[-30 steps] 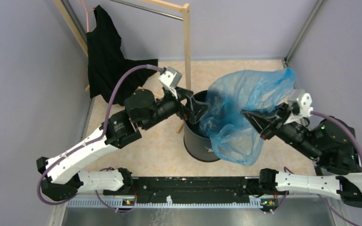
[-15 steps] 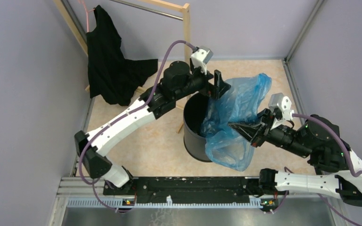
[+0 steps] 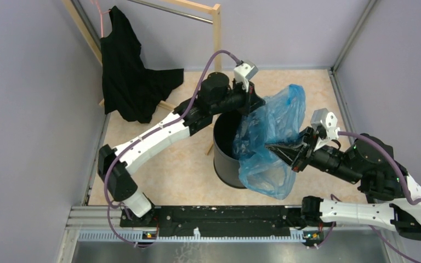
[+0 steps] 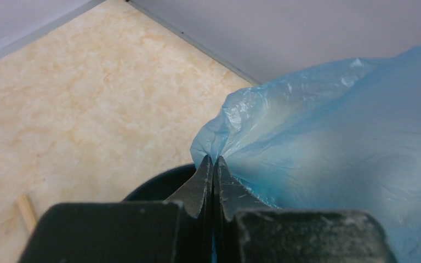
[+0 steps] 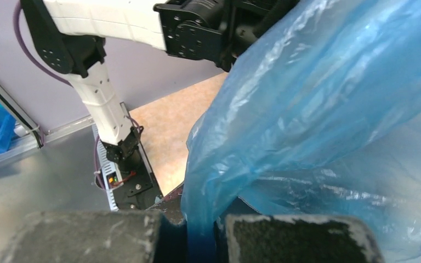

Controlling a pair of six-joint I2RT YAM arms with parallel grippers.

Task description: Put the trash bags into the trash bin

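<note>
The trash bag (image 3: 277, 123), thin, wrinkled and light blue, drapes over the right side of the dark trash bin (image 3: 226, 161) and hangs down its outer wall. My left gripper (image 3: 256, 103) is at the bin's far rim, shut on the bag's upper edge. In the left wrist view the fingers (image 4: 214, 160) pinch a fold of the bag (image 4: 334, 142) above the bin's rim (image 4: 159, 183). My right gripper (image 3: 278, 148) is shut on the bag's near right side. In the right wrist view the blue film (image 5: 318, 104) runs down between the pads of that gripper (image 5: 200, 235).
A black garment (image 3: 125, 68) hangs on a wooden rack (image 3: 217, 44) at the back left, and one rack post stands just left of the bin. Grey walls close in on the left, the back and the right. The arm bases sit on the near rail (image 3: 214, 213).
My left arm moved down and across from the bin's left rim to its far side and its open jaws shut on the bag's edge. The bag sagged lower; my right gripper came inward, still holding it.
</note>
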